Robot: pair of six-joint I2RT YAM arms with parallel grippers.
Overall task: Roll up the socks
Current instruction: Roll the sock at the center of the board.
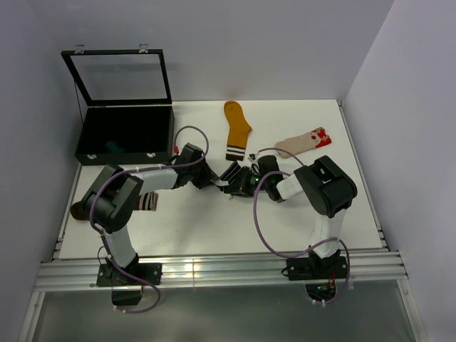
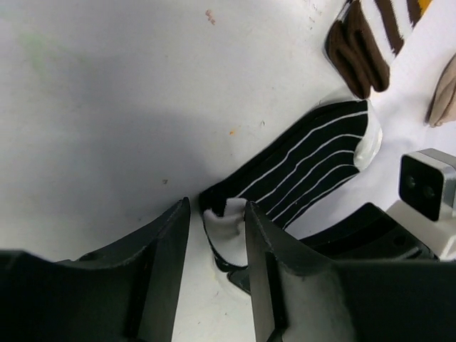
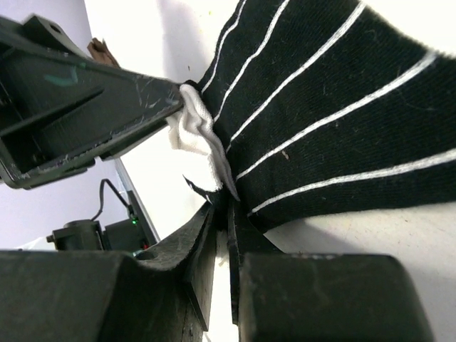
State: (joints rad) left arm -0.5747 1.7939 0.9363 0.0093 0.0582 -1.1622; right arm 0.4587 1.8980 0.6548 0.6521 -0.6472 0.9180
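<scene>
A short black-and-white striped sock [image 1: 231, 171] lies flat at the table's middle between my two grippers. In the left wrist view the sock [image 2: 306, 164] points its white toe [image 2: 226, 235] between my left gripper's [image 2: 217, 206] open jaws, against the right finger. My right gripper [image 3: 222, 214] is shut on the sock's [image 3: 320, 107] edge beside the white toe [image 3: 196, 135]. From above, the left gripper [image 1: 212, 178] and right gripper [image 1: 239, 182] nearly meet. A mustard sock [image 1: 235, 128] and a beige sock with a red-white end [image 1: 303, 142] lie behind.
A black case [image 1: 125, 135] with its glass lid up stands at the back left, something teal inside. A brown stripe-cuffed sock [image 1: 146, 201] lies under the left arm. The mustard sock's brown-striped cuff [image 2: 360, 50] is close behind the striped sock.
</scene>
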